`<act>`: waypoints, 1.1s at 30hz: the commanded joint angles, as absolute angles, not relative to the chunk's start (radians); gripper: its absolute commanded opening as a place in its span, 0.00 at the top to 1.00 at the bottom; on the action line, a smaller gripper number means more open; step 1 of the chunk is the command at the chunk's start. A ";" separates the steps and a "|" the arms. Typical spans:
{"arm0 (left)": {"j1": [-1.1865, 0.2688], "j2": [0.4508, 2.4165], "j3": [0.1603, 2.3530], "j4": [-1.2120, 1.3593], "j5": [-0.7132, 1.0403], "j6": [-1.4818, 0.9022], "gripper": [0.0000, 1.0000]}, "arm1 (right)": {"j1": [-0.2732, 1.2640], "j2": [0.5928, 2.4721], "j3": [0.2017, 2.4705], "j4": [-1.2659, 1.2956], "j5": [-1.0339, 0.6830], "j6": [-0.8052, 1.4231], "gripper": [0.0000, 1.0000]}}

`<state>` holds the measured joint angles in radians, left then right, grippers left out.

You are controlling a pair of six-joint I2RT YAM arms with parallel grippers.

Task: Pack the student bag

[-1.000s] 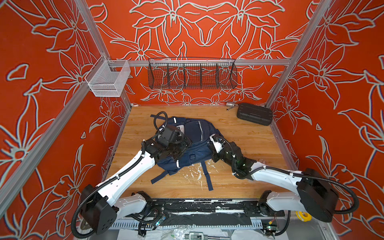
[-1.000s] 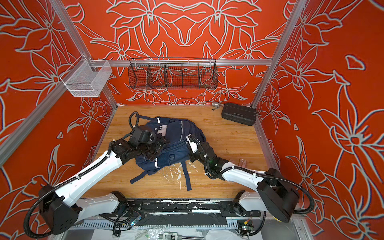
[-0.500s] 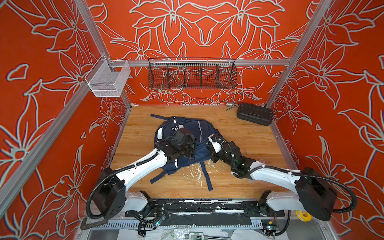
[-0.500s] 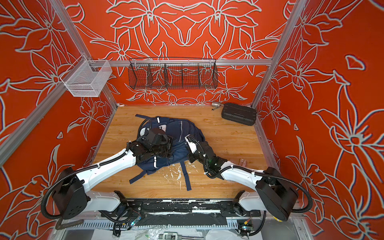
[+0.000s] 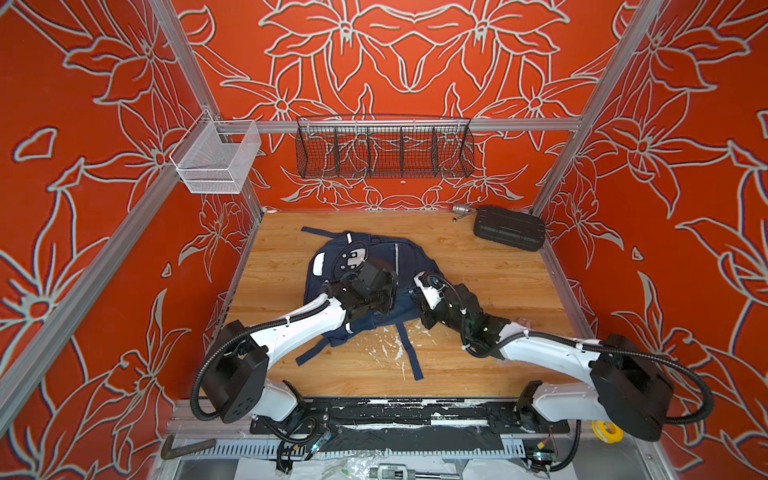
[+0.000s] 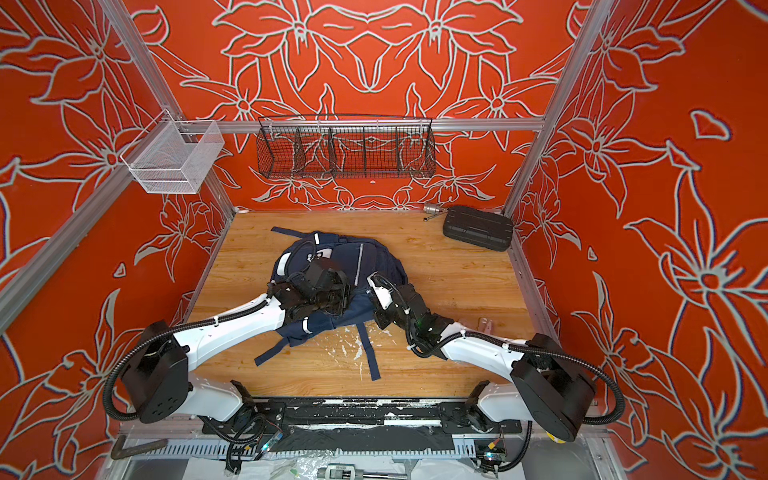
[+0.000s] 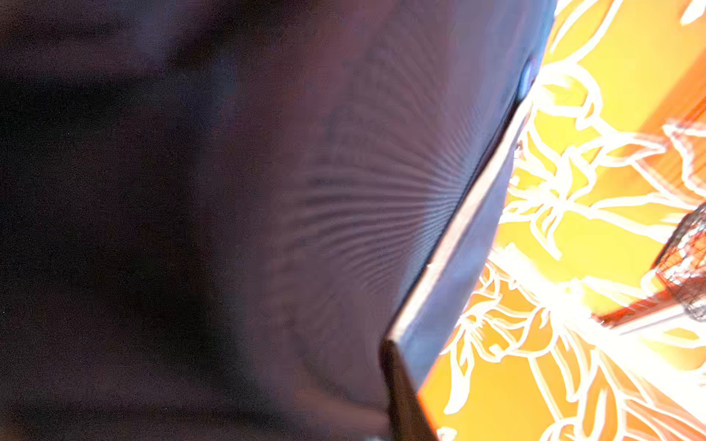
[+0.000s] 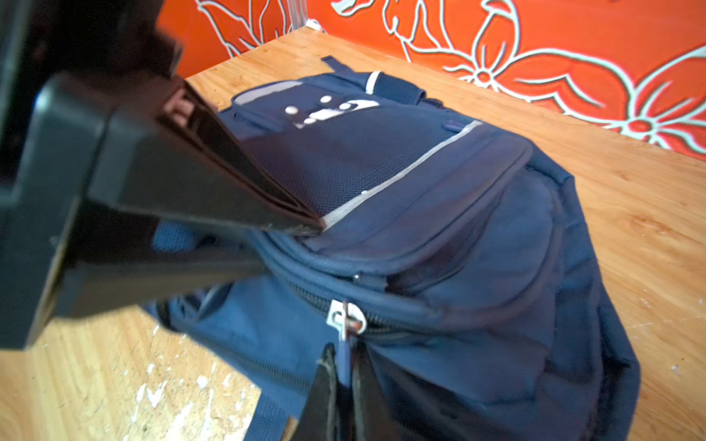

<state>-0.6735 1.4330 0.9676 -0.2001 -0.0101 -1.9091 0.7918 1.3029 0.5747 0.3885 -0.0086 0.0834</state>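
Your left gripper [image 8: 315,226] has just swung over and pinched its jaws onto the student bag [image 5: 415,262], lying on the bench [image 5: 478,286], while your right gripper [image 8: 344,355] grips the zip pull [image 8: 345,320]: braced, likely ready for unzipping.

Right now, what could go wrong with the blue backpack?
The right jaws pinch only the small blue zip pull on the navy blue fabric backpack; it could slip out. The left jaws grip just a thin fold by the silver strip; if that slips, the whole backpack may drag instead of unzipping.
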 commanded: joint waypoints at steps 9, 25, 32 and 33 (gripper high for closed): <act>-0.575 1.393 0.953 -0.379 0.184 -1.664 1.00 | 0.666 1.224 0.592 0.377 0.032 0.146 1.00; -0.392 1.325 0.993 -0.647 0.436 -1.232 1.00 | 0.495 1.361 0.733 0.315 -0.090 0.148 1.00; -0.347 1.475 1.220 -0.772 0.491 -0.944 1.00 | 0.500 1.252 0.636 0.354 -0.131 0.144 1.00; -0.347 1.505 1.266 -0.799 0.488 -0.895 1.00 | 0.502 1.231 0.617 0.357 -0.129 0.145 1.00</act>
<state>-0.3569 1.4498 1.1652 -0.6834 0.4751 -1.1179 0.5213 1.3094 0.6514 0.2817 -0.1661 0.1326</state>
